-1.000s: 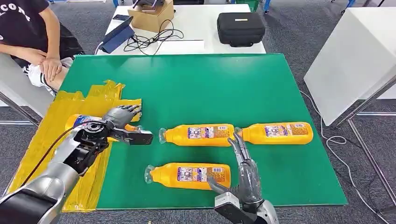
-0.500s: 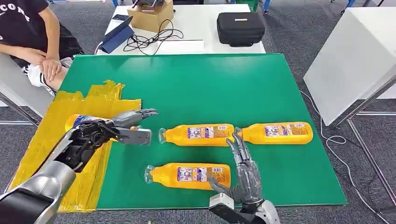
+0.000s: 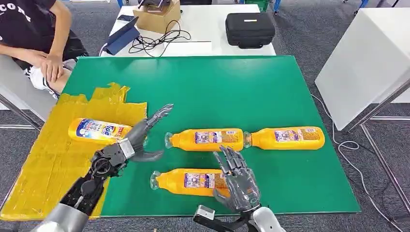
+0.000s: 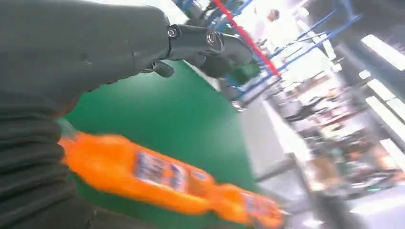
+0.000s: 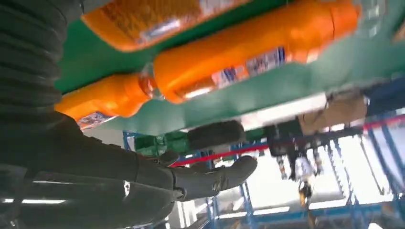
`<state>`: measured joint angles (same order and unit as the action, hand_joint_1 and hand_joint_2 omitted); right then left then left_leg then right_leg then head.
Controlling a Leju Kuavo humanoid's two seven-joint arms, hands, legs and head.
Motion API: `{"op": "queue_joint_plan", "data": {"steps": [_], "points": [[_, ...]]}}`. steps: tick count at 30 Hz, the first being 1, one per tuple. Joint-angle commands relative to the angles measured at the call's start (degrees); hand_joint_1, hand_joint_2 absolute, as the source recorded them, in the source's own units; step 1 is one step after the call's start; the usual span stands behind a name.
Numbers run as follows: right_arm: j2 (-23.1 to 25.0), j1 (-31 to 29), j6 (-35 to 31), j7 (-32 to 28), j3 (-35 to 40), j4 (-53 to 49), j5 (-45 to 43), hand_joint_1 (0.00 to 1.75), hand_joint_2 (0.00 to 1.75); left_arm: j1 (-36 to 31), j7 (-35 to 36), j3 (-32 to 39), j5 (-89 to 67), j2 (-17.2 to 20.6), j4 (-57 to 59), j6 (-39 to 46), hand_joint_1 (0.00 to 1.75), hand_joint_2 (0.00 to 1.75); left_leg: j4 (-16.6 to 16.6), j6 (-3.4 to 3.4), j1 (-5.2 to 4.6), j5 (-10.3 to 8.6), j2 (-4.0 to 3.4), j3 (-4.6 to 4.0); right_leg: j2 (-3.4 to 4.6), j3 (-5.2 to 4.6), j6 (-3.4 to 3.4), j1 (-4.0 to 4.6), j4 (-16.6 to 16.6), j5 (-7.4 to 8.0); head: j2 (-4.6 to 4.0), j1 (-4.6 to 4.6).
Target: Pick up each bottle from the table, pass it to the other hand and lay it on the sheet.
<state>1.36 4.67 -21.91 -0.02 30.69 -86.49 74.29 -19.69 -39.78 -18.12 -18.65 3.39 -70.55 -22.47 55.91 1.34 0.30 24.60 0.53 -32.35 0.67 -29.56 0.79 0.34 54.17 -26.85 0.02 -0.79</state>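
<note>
One orange bottle (image 3: 98, 130) with a blue and white label lies on the yellow sheet (image 3: 48, 164) at the left of the green table (image 3: 217, 87). My left hand (image 3: 139, 137) hangs open just right of it, fingers spread, holding nothing. Three more orange bottles lie on the green: a middle one (image 3: 205, 139), a right one (image 3: 285, 137) and a near one (image 3: 186, 181). My right hand (image 3: 237, 181) is open above the near bottle's base end, fingers apart. The left wrist view shows blurred bottles (image 4: 143, 171); the right wrist view shows a bottle (image 5: 248, 57) past my fingers (image 5: 215, 179).
A person sits at the far left edge (image 3: 34, 43). Behind the green table stands a white table with a black case (image 3: 249, 29), a cardboard box (image 3: 155, 17) and cables. Another white table (image 3: 367, 58) stands to the right.
My left hand has risen and turned beside the bottle on the sheet. My right hand has shifted left over the near bottle.
</note>
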Motion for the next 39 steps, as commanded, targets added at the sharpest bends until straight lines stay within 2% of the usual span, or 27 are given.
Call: {"op": "queue_joint_plan", "data": {"steps": [1, 9, 14, 22, 39], "points": [[-0.3, -2.1, 5.5, 1.9, 1.3, 1.3, 3.0, 0.00, 1.75, 5.6, 1.8, 2.0, 4.3, -6.0, -4.6, -0.4, 0.00, 1.75, 0.0, -0.02, 0.00, 0.13, -0.12, 0.20, 0.01, 0.20, 0.09, 0.01, -0.1, -0.07, 0.00, 0.00], [-1.4, -4.9, 7.8, 2.8, 2.7, 5.9, 2.8, 0.00, 1.75, 7.0, 1.8, 1.3, 4.8, -6.8, -3.0, 1.0, 0.00, 1.75, -0.1, -0.01, -0.01, 0.06, -0.15, 0.24, 0.05, 0.21, 0.07, 0.00, -0.1, 0.00, 0.00, 0.00], [-1.5, -4.5, 8.8, 4.0, 3.0, 6.4, 2.6, 0.00, 1.75, 9.8, 2.0, 2.3, 5.4, -7.1, -4.6, 1.0, 0.00, 1.75, -0.1, -0.02, 0.01, 0.16, -0.20, 0.37, 0.08, 0.36, 0.10, 0.02, -0.2, -0.07, 0.00, 0.00], [-1.1, -4.9, 9.2, 5.0, 2.3, 7.7, 2.3, 0.00, 1.75, 10.0, 2.4, 2.8, 5.2, -7.6, -4.1, 1.0, 0.00, 1.75, 0.0, -0.01, 0.02, 0.05, -0.11, 0.11, 0.03, 0.11, 0.05, 0.02, -0.1, 0.01, 0.00, 0.00], [1.6, -9.0, 15.7, 4.1, 0.1, 18.6, -5.6, 0.00, 1.75, 11.3, 3.0, 2.7, 6.0, -8.6, -4.2, -0.5, 0.00, 1.75, -0.1, -0.01, 0.02, 0.06, -0.10, 0.18, 0.02, 0.19, 0.06, 0.02, -0.1, -0.01, 0.00, 0.00]]}}
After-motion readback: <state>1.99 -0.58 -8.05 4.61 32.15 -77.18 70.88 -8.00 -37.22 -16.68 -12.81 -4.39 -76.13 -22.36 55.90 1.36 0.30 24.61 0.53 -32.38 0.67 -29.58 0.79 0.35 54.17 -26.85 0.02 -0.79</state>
